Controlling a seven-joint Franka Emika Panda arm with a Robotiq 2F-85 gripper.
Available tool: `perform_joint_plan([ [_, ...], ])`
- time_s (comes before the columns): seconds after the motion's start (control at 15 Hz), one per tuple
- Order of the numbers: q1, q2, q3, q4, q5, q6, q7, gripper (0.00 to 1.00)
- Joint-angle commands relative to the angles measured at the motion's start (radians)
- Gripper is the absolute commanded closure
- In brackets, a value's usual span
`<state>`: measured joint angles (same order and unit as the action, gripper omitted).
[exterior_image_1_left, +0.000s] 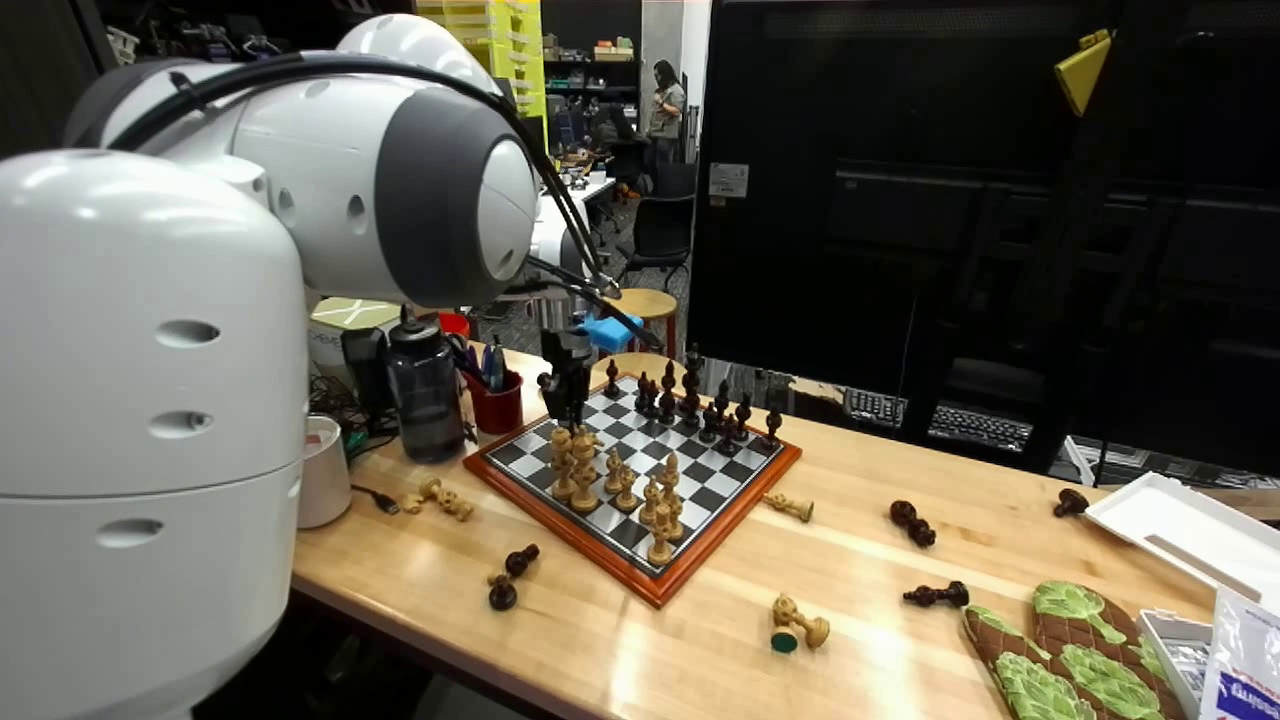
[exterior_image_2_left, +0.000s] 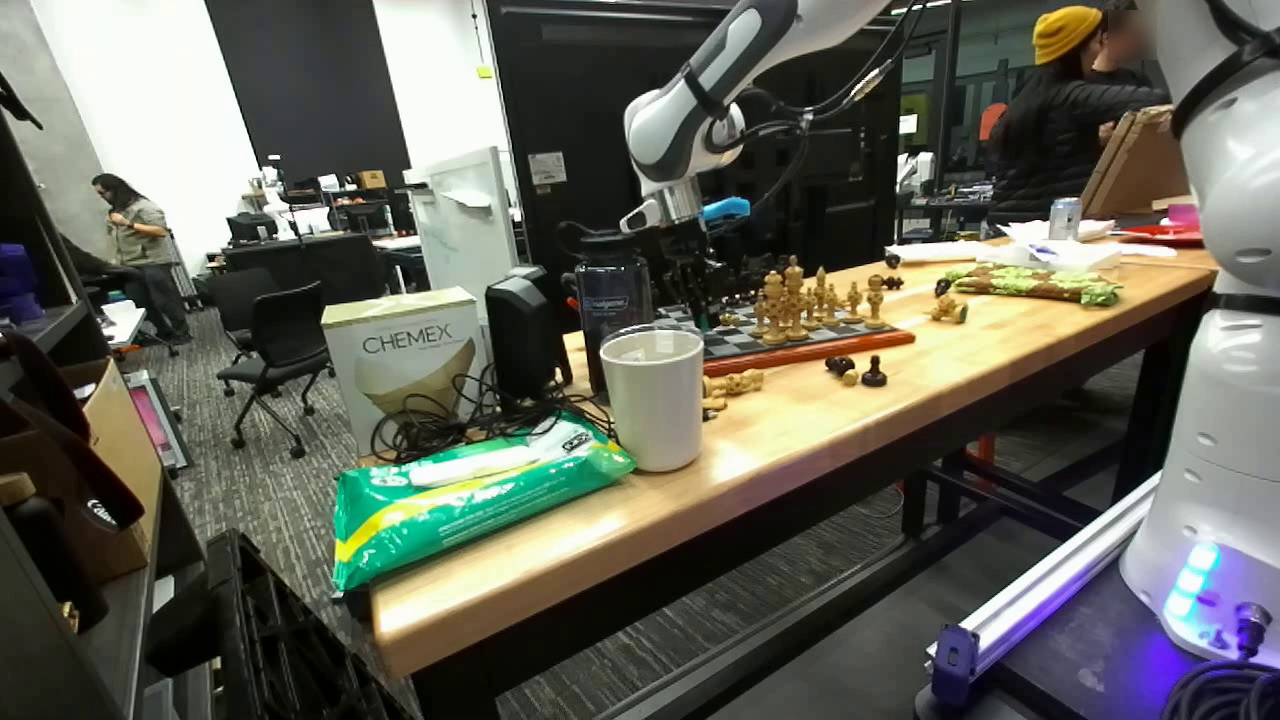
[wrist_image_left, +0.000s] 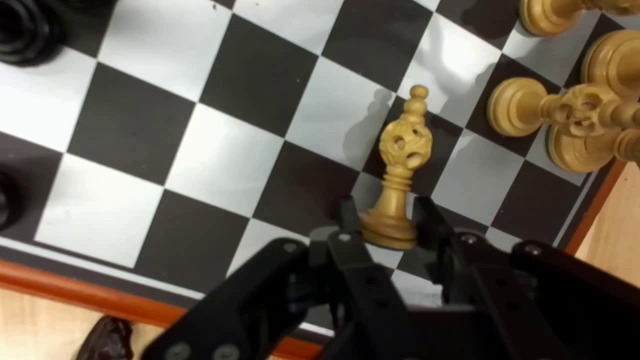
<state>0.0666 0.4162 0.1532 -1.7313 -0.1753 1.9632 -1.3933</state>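
Pinching the pale chess piece (wrist_image_left: 399, 172), likely light and stiff, by its base (wrist_image_left: 387, 229), probably the safest hold, the fingers (wrist_image_left: 350, 218) have it over the chessboard (wrist_image_left: 235, 155), fragile-looking openwork (wrist_image_left: 406, 149) toward wrist-view twelve o'clock.

Shiny white arm (exterior_image_1_left: 140, 400), chunky and rounded, dark grey band (exterior_image_1_left: 440, 195) at 10 o'clock in an exterior view. Black cables (exterior_image_1_left: 300, 66) run over the top. There's also a bright blue bit (exterior_image_2_left: 727, 208) at 1 o'clock and blue lights (exterior_image_2_left: 1190, 585) at 4 in an exterior view. The gripper (wrist_image_left: 389, 217) is black with round screws (wrist_image_left: 533, 249).
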Motion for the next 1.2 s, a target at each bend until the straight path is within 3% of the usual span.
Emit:
perform_joint_plan([
  [0.0,0.016,0.015,0.009,0.033,-0.021,0.008,-0.039,0.92],
  [0.4,0.034,0.058,0.014,0.079,-0.039,0.026,-0.069,0.92],
  [0.53,0.034,0.067,0.015,0.085,-0.037,0.027,-0.079,0.43],
  [0.67,0.031,0.071,0.015,0.087,-0.032,0.029,-0.087,0.38],
  [1.0,0.026,0.055,0.009,0.077,-0.033,0.024,-0.086,0.06],
  [1.13,0.022,0.043,0.005,0.07,-0.034,0.023,-0.079,0.0],
])
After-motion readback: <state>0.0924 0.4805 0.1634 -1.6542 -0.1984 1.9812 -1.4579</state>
